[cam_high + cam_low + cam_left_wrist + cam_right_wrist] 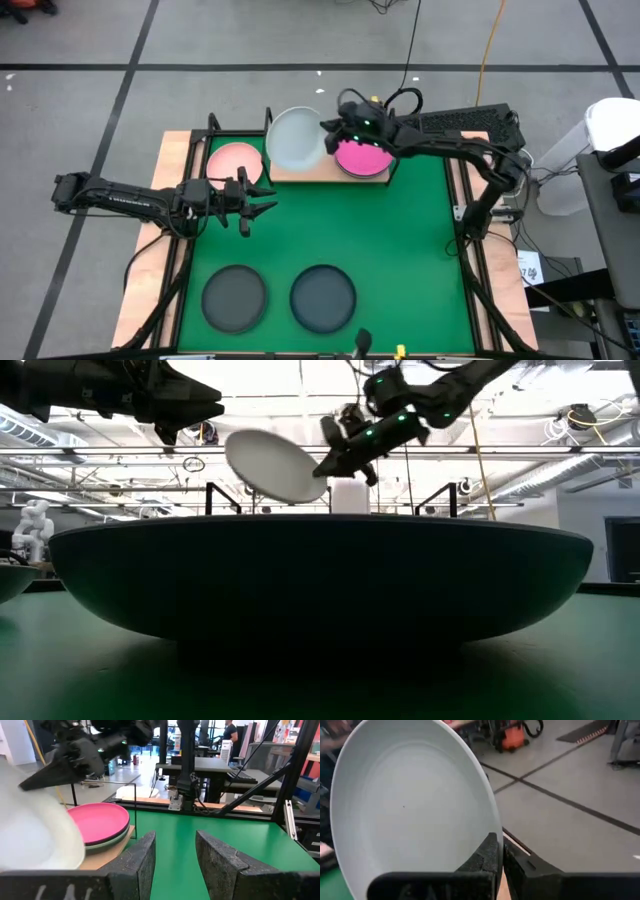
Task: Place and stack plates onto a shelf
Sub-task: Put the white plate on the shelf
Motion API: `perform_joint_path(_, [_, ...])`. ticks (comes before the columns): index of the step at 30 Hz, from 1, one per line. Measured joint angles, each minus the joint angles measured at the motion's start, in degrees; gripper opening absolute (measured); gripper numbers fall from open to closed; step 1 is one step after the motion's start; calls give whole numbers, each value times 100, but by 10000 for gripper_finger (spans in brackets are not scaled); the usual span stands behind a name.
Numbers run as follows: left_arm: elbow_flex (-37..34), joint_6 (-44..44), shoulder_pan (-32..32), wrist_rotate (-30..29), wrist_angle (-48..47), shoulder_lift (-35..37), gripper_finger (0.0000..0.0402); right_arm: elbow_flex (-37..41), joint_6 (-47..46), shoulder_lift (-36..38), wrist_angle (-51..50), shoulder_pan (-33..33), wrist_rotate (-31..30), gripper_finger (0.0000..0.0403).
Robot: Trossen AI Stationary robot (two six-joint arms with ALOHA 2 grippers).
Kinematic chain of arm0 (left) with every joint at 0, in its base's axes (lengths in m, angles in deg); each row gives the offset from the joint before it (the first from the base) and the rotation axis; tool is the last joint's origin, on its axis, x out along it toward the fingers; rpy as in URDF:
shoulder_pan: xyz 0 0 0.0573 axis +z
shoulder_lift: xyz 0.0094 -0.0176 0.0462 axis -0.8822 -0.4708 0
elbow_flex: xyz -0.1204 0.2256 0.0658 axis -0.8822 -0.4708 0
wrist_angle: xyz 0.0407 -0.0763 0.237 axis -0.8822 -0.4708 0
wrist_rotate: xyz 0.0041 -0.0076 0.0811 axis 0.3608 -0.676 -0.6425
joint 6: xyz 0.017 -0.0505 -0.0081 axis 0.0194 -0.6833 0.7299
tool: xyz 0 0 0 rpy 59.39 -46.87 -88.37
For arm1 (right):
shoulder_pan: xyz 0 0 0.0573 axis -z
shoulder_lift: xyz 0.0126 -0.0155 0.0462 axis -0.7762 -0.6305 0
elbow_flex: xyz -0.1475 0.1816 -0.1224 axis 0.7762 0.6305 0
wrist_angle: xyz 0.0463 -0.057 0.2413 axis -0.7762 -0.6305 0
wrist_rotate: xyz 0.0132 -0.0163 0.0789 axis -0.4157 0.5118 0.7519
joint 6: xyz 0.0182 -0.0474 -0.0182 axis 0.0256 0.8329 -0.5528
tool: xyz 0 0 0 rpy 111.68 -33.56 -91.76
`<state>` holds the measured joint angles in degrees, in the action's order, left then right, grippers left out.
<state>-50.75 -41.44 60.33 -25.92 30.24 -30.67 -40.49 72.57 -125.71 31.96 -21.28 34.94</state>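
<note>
Above the shelf's left half, gripped by its rim: the pale green/white plate, tilted, clear of the board. Pinched at the edge facing the hot pink plate by the right tool, fingers pressed tight on the thin rim; plate body extending away from that tool, toward the left arm's side. Just beside it on the shelf's right half, the hot pink plate, lying on another plate, seemingly pale. Judged next: a lowering of the held plate, either onto the bare board below or sideways toward the tool's own side onto the pink stack; right arm plainly the nearer for either. Off the shelf's left end, flat on the desk, the light pink plate. Close by, hovering over the green surface, the left tool, fingers spread, holding nothing. Near the front edge, well apart from the shelf, two dark grey plates, side by side.
</note>
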Motion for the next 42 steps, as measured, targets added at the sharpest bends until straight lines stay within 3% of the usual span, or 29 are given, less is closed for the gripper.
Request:
perform_joint_path(4, [0,1,0,0,-1,0,143,-439,283,-335,-187,74,-21,0])
perform_joint_path(19, [0,34,0,3,-36,0,143,-460,71,-1425,-404,408,-27,5])
perform_joint_path(37, [0,178,0,4,-53,0,143,-456,79,-1404,-378,408,-36,17])
perform_joint_path(42, [0,180,0,4,-53,0,143,-451,552,-1316,-207,375,194,18])
